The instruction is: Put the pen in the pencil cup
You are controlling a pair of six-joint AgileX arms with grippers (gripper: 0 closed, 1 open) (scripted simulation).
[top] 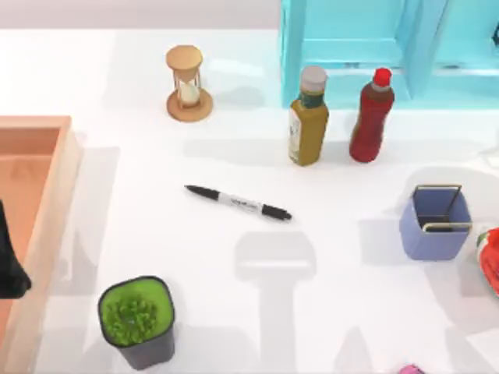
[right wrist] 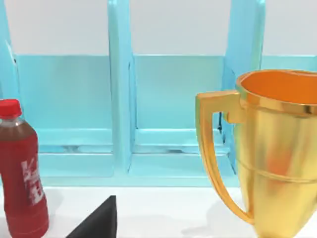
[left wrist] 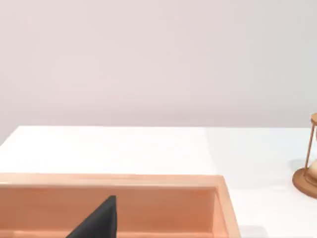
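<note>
Potted plant (top: 137, 320) at front edge, pen (top: 238, 202) mid white table (top: 327, 312), pencil cup (top: 435, 221) right; gripper states unclear.

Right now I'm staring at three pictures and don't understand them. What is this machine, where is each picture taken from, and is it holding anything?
It is a simulated two-armed AgileX robot at a white table. One picture looks down from above; the other two come from cameras on each wrist. The pen lies mid-table, apart from the pencil cup at the right. Also there: an hourglass, two bottles, a potted plant, a wooden tray, a blue shelf and a gold trophy. The left arm sits parked over the tray. Nothing is held.
</note>
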